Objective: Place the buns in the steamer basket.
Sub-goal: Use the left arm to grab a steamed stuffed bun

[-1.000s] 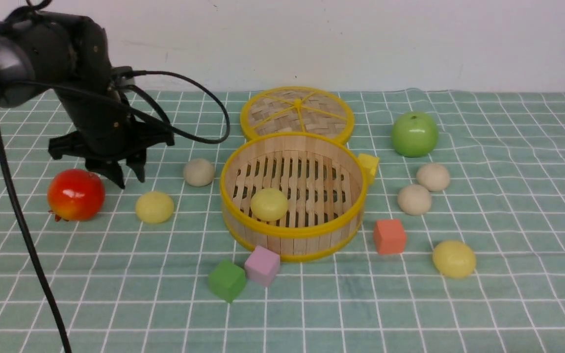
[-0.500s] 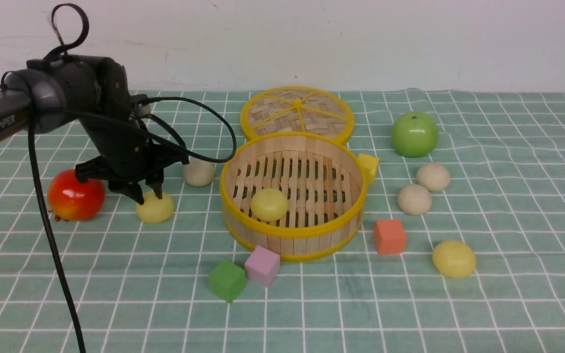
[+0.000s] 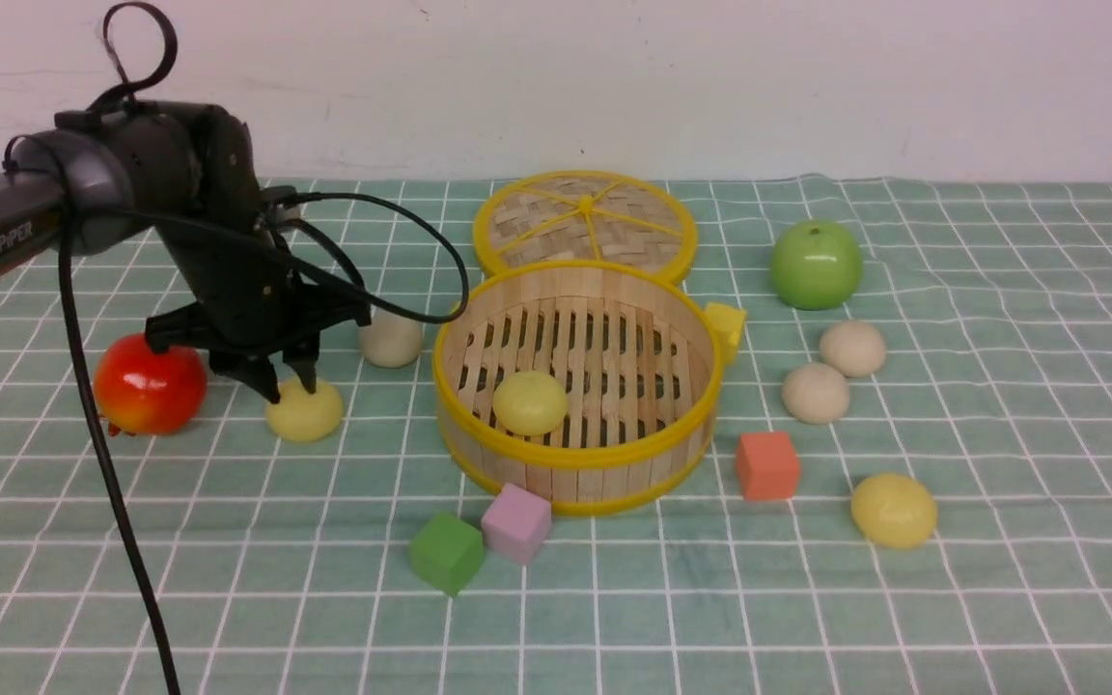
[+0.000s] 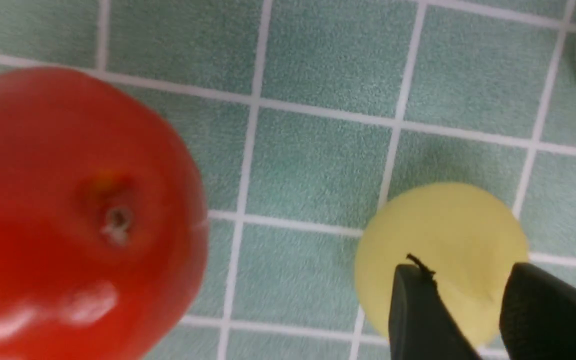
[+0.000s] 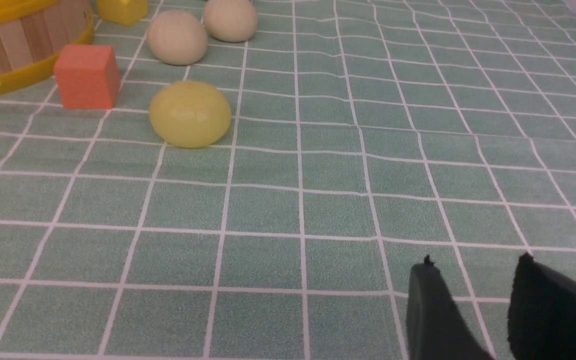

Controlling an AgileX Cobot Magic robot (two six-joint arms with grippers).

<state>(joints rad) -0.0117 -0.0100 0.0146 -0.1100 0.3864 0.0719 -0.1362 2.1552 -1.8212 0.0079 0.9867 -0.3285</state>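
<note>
The steamer basket (image 3: 575,461) stands mid-table with one pale yellow bun (image 3: 529,403) inside. My left gripper (image 3: 291,390) is open, its fingertips just over the top of a pale yellow bun (image 3: 305,413) left of the basket. That bun shows between the fingers in the left wrist view (image 4: 443,225). A cream bun (image 3: 391,339) lies just behind it. Two cream buns (image 3: 852,348) (image 3: 815,393) and a yellow bun (image 3: 893,510) lie right of the basket. My right gripper (image 5: 473,262) is open and empty, low over the cloth, out of the front view.
A red apple (image 3: 150,384) sits close to the left of the left gripper. A green apple (image 3: 816,264) is at the back right. The woven lid (image 3: 585,224) lies behind the basket. Yellow (image 3: 726,326), orange (image 3: 766,465), purple (image 3: 515,522) and green (image 3: 446,552) cubes surround the basket.
My left arm has moved right and down, from behind the red apple to over the left yellow bun. In the last half second it has barely moved.
</note>
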